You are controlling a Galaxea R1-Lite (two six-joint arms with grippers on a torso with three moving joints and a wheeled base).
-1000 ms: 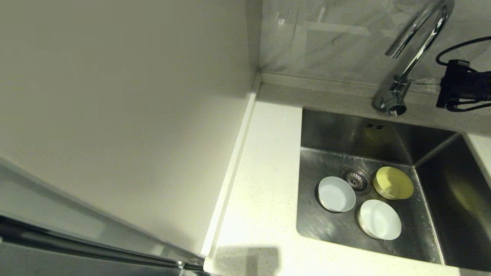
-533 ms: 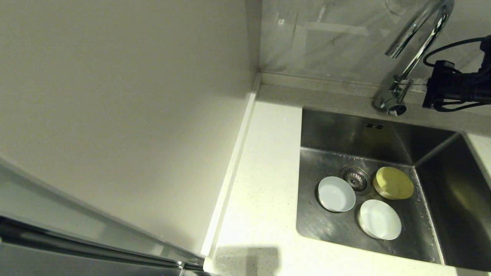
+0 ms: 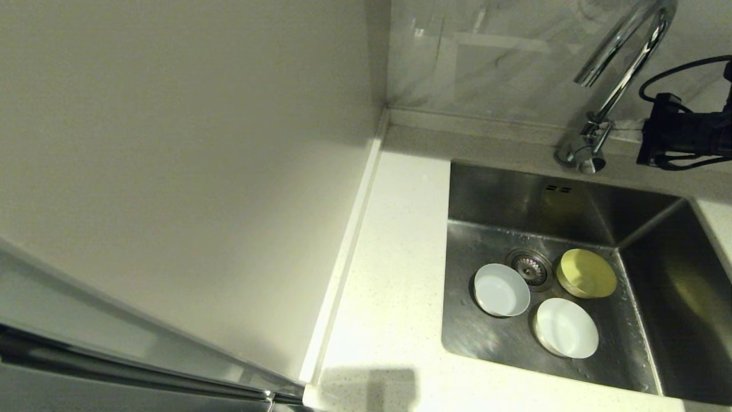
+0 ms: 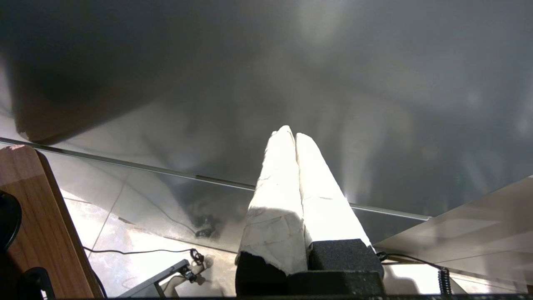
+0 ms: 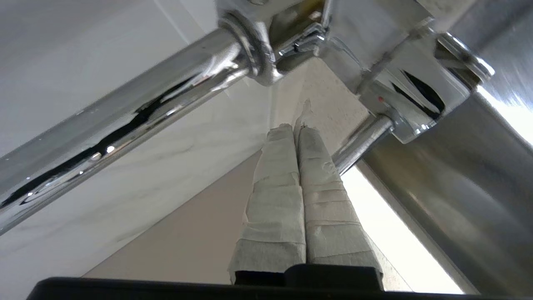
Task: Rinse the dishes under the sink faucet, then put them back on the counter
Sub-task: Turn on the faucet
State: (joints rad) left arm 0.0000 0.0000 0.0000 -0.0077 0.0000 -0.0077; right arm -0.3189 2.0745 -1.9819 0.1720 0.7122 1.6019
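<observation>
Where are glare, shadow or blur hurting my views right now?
Head view: bright patch on the counter, shadowed back corner. Left wrist view: left gripper blown out white against dark, smeared surroundings. Right wrist view: strong reflections on the faucet, blur along the edge near it.

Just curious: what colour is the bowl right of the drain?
Yellow bowl; head view shows it best.
</observation>
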